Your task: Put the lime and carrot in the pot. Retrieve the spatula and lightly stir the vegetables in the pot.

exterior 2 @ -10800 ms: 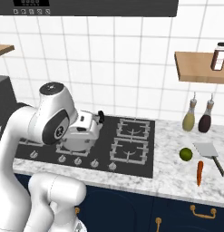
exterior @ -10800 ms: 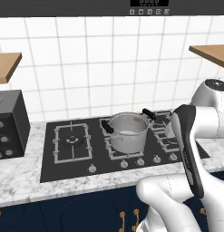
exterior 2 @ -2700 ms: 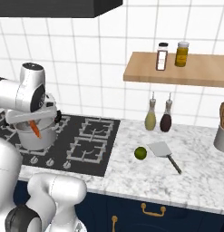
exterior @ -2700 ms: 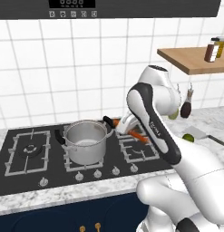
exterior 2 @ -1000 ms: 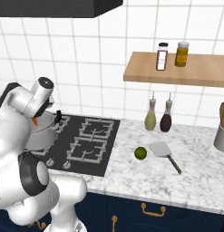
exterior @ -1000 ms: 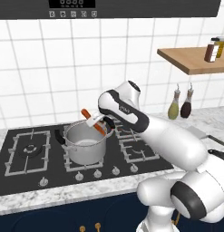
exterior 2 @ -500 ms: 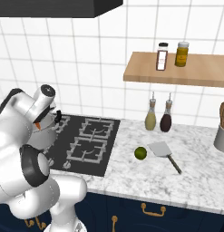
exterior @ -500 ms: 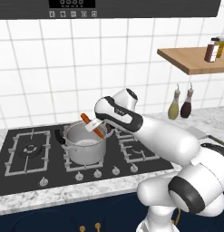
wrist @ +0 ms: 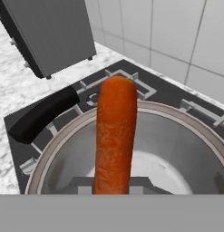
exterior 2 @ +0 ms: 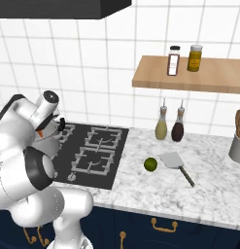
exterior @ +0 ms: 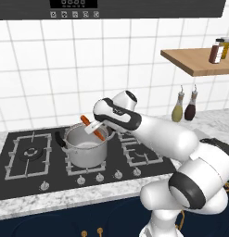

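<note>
Gripper: the gripper (exterior: 98, 130) is clamped on the carrot (exterior: 94, 127), holding it tilted just above the pot's rim.
Carrot: in the hand view the carrot (wrist: 114, 136) runs up the middle, its blunt end reaching over the far rim, the pot's bare steel bottom below it.
Pot: the pot (exterior: 86, 147) sits on the middle burner of the hob (exterior: 23, 162), black side handle (exterior: 60, 140) sticking out to the left.
Lime: the lime (exterior 2: 150, 164) lies on the marble counter (exterior 2: 141, 187), right of the hob.
Spatula: the spatula (exterior 2: 175, 164) lies flat just right of the lime, handle pointing to the near right.
Bottles: two bottles (exterior 2: 171, 125) stand at the wall behind the spatula.
</note>
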Tool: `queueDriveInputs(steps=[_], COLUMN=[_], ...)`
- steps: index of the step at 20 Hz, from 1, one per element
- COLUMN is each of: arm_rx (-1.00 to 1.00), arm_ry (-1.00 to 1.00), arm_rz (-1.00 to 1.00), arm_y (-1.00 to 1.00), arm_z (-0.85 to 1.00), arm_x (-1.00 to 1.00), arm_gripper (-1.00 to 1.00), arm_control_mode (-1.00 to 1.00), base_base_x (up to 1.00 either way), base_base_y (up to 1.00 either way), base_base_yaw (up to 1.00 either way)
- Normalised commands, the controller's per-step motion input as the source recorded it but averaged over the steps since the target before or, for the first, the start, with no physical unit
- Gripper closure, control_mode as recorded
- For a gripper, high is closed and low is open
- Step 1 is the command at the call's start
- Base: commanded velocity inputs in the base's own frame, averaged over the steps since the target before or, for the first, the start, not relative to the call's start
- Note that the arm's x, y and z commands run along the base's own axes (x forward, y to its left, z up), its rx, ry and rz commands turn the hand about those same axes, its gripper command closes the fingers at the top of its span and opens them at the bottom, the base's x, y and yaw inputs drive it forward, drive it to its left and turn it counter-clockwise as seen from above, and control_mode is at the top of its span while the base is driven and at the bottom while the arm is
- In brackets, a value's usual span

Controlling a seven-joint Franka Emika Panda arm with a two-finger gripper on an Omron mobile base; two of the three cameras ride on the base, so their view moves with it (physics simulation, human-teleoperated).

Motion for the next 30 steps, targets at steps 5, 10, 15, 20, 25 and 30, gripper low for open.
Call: queueDriveInputs(steps=[5,10,15,20,25,30], arm_rx=[0.0,0.02,0.0,0.0,0.0,0.0], arm_ry=[-0.04,-0.09,0.0,0.0,0.0,0.0], arm_rz=[0.0,0.0,0.0,0.0,0.0,0.0], arm_y=[0.0,0.17,0.05,0.0,0.0,0.0], arm_z=[0.0,-0.13,-0.28,-0.22,-0.18,-0.02], arm_x=[0.0,0.0,0.0,0.01,0.0,0.0], arm_gripper=[1.0,1.0,1.0,1.0,-1.0,-1.0], arm_control_mode=[-1.0,-1.0,-1.0,-1.0,-1.0,-1.0], base_base_x=[0.0,0.0,0.0,0.0,0.0,0.0], base_base_y=[0.0,0.0,0.0,0.0,0.0,0.0], base_base_yaw=[0.0,0.0,0.0,0.0,0.0,0.0])
